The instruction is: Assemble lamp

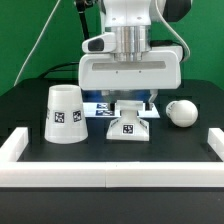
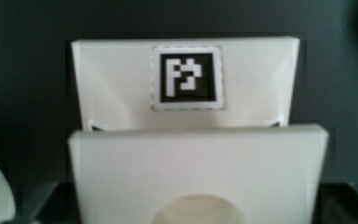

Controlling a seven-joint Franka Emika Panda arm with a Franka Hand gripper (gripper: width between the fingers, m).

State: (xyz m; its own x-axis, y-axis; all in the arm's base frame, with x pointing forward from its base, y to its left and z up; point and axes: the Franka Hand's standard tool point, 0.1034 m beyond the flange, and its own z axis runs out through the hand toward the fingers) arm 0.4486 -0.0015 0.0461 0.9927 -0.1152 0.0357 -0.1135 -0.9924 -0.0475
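Note:
The white stepped lamp base (image 1: 129, 125) lies at the middle of the table with a square tag on its front. In the wrist view the base (image 2: 194, 150) fills the picture, with its tag on the upper step and a round socket in the lower step. My gripper (image 1: 130, 102) hangs straight above the base, open, with its dark fingers low on either side of it (image 2: 199, 208). I cannot tell whether they touch it. The tapered shade (image 1: 64, 113) stands at the exterior view's left. The round bulb (image 1: 181, 112) lies at the exterior view's right.
A white raised rail (image 1: 110, 168) runs along the table's front edge and turns back at both corners. The marker board (image 1: 98, 104) lies behind the base, under the arm. A green wall stands behind the table.

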